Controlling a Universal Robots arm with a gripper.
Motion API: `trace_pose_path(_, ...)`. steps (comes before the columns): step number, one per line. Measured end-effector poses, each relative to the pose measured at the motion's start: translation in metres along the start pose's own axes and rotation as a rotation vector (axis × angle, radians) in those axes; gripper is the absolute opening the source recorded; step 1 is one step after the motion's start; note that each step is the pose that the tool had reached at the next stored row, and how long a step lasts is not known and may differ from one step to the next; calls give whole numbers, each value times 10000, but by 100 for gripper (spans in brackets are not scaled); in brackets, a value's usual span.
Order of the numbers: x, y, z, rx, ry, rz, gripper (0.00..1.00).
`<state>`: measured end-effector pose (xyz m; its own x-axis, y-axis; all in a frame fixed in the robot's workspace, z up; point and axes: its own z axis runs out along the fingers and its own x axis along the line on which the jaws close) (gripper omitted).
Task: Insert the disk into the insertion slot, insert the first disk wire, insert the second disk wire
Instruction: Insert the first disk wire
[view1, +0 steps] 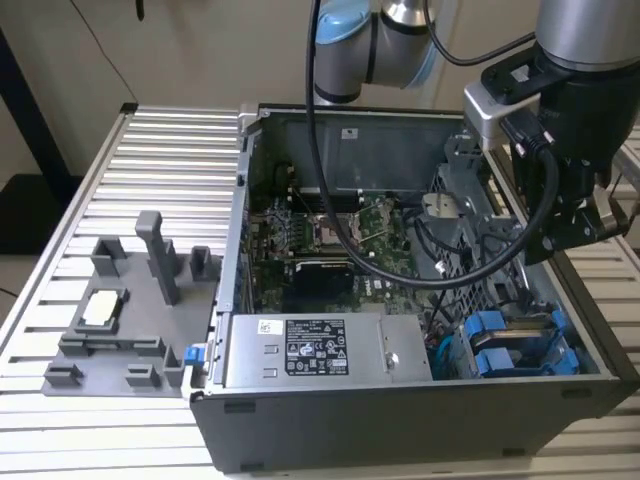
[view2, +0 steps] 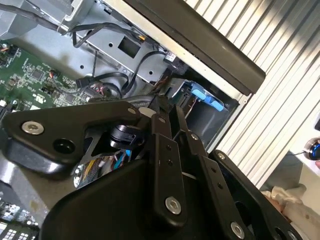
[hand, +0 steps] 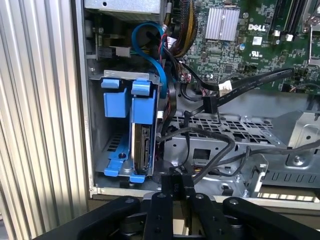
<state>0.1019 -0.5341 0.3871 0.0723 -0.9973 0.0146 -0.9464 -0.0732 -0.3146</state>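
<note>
Ribbed metal table (view1: 150, 140), open computer case (view1: 400, 425): the disk (view1: 510, 345) sits in the insertion slot (hand: 102, 135), lower right in the exterior view. The gripper (hand: 177, 175), jaws nearly closed, hovers beside loose black cables (hand: 210, 140), which could likely snag it.

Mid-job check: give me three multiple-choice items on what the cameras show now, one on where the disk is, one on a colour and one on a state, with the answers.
1. Where is the disk?
A. On the fixture tray
B. In the insertion slot, at a corner of the computer case
C. On top of the power-supply box

2. What colour is the disk's frame?
A. Red
B. Yellow
C. Blue

3. How is the computer case?
A. Open, its inside exposed
B. Shut, its side panel on
C. Tipped off the table

Answers:
1 B: in the first wrist view the disk stands on edge inside the bay, beside the perforated cage wall.
2 C: the frame's tabs are bright blue.
3 A: the motherboard lies bare in the exterior view.
</note>
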Motion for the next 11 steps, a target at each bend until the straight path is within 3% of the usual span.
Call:
trace_pose_path(7, 1, -5, 2, -20, 16, -6, 19)
trace_pose_path(9, 10, -33, 15, -139, 7, -4, 19)
trace_pose_path(11, 24, -72, 34, -328, -8, -2, 19)
